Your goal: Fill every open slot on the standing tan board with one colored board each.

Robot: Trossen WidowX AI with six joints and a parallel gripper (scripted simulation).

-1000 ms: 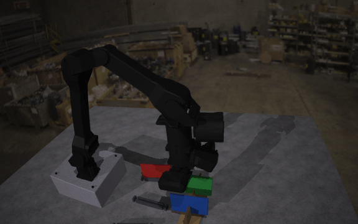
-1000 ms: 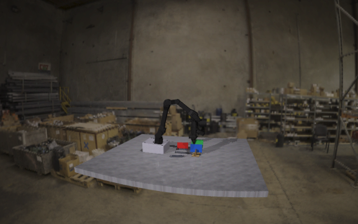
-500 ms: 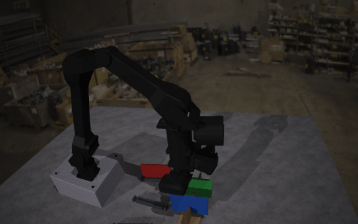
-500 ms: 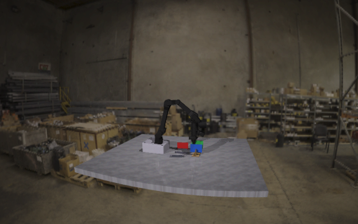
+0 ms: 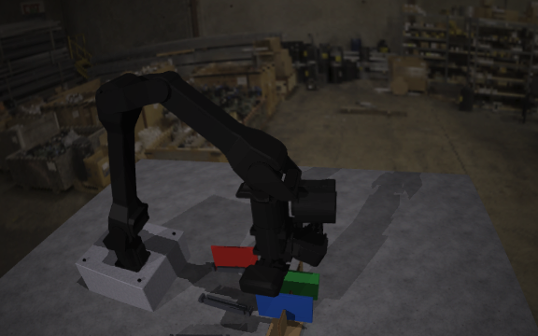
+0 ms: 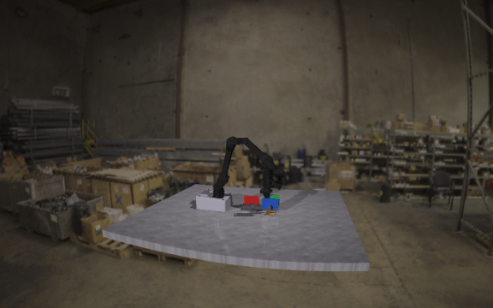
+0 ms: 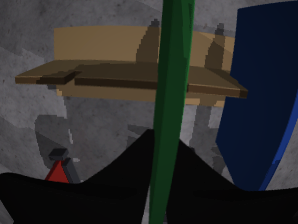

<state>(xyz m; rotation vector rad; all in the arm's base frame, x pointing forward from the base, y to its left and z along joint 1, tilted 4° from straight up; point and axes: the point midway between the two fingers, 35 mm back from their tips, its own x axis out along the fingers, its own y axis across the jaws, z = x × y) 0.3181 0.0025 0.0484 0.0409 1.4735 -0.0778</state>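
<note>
My gripper (image 5: 279, 281) (image 7: 157, 137) is shut on the green board (image 5: 304, 285) (image 6: 275, 197) (image 7: 172, 65). The green board is upright and crosses the standing tan board (image 5: 282, 321) (image 7: 115, 73) near its middle. Its notch and the slot under it are hidden, so I cannot tell how deep it sits. The blue board (image 5: 285, 308) (image 6: 270, 204) (image 7: 260, 75) stands crosswise at one end of the tan board. An open slot shows near the tan board's left end in the wrist view. The red board (image 5: 233, 257) (image 6: 252, 199) (image 7: 56, 174) stands upright in its holder, to the left of the gripper in the top view.
An empty dark holder (image 5: 225, 303) lies left of the blue board. Another holder (image 6: 243, 215) lies nearer the front and is cut off in the top view. The arm's pale base block (image 5: 119, 280) (image 6: 210, 204) is farther left. The blue board stands close beside the gripper.
</note>
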